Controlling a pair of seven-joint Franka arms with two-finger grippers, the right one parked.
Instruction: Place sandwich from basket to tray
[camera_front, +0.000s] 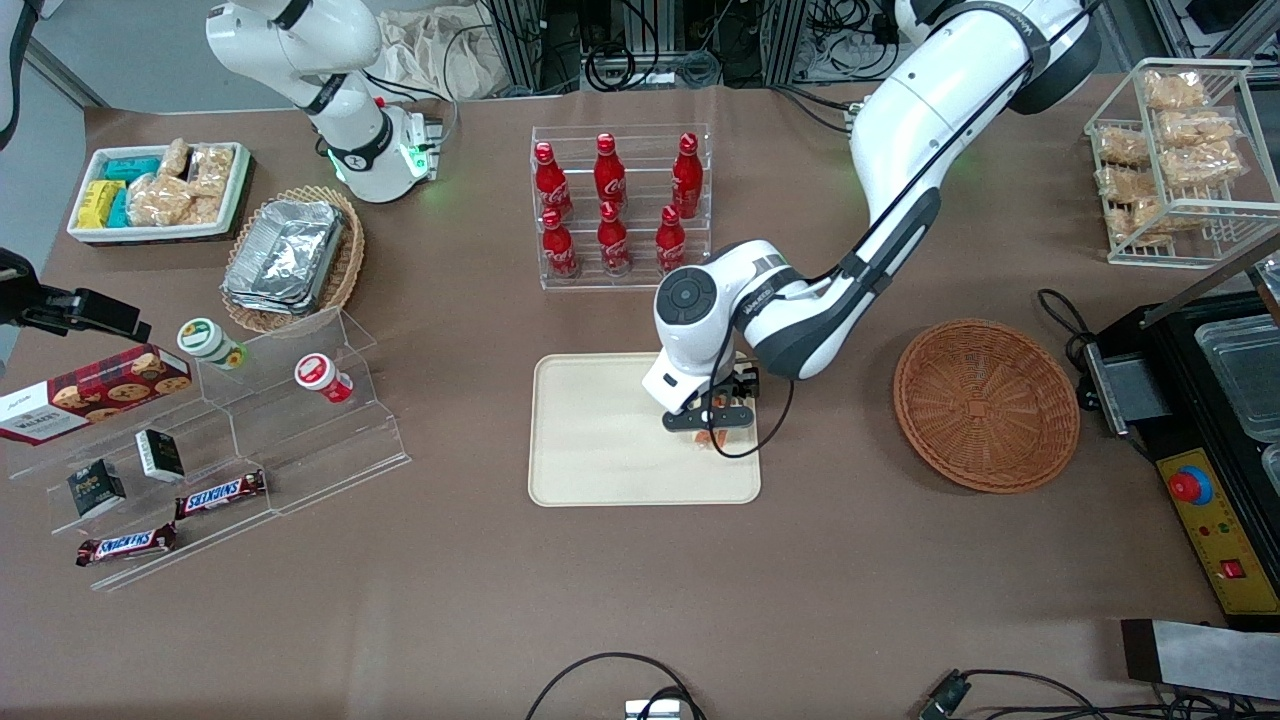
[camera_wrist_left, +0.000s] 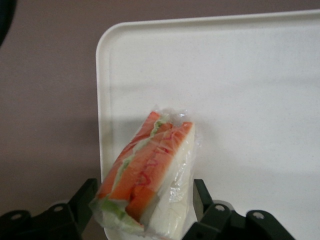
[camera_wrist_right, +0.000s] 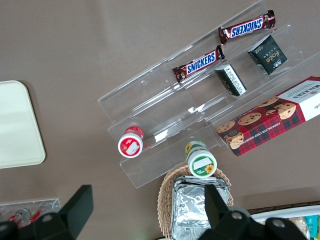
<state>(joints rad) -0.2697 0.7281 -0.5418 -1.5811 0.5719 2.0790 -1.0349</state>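
The claw (camera_front: 711, 421) hangs low at the tray's (camera_front: 600, 470) right edge in the front view, jaws spread around the sandwich (camera_wrist_left: 150, 172), not squeezing. Rising carelessly could snag the wrap and drag it onto the counter (camera_front: 850, 580).

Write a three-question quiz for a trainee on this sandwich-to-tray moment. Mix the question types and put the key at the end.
1. True or false: the sandwich is inside the basket.
2. Multiple choice: the gripper is (A) over the red bottles, (B) over the tray at its edge nearest the basket, (C) above the foil containers.
3. Short answer: how do the fingers stand relative to the sandwich?

Key
1. False; it is over the tray, near the rim, and the basket holds nothing.
2. B.
3. One on each side, spread wide, so the gripper looks open.
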